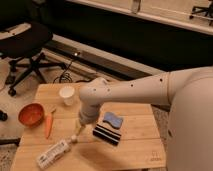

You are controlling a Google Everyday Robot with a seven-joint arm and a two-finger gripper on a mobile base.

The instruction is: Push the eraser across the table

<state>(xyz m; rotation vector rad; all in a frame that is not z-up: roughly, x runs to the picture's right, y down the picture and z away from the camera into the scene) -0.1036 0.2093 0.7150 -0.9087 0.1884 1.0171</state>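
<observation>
The eraser [106, 134], a small black block with pale stripes, lies on the light wooden table [135, 150] right of the middle. My gripper [78, 129] hangs at the end of the big white arm [130, 92]. It is low over the table, just left of the eraser's left end. I cannot tell whether it touches the eraser.
A blue wavy-edged sponge pad [113, 120] lies right behind the eraser. A white paper cup [66, 95] stands at the back left. An orange bowl [31, 114] and a carrot [48, 125] are at the left. A white bottle [54, 152] lies at the front left, its cap near my gripper. A black office chair [22, 42] stands behind the table.
</observation>
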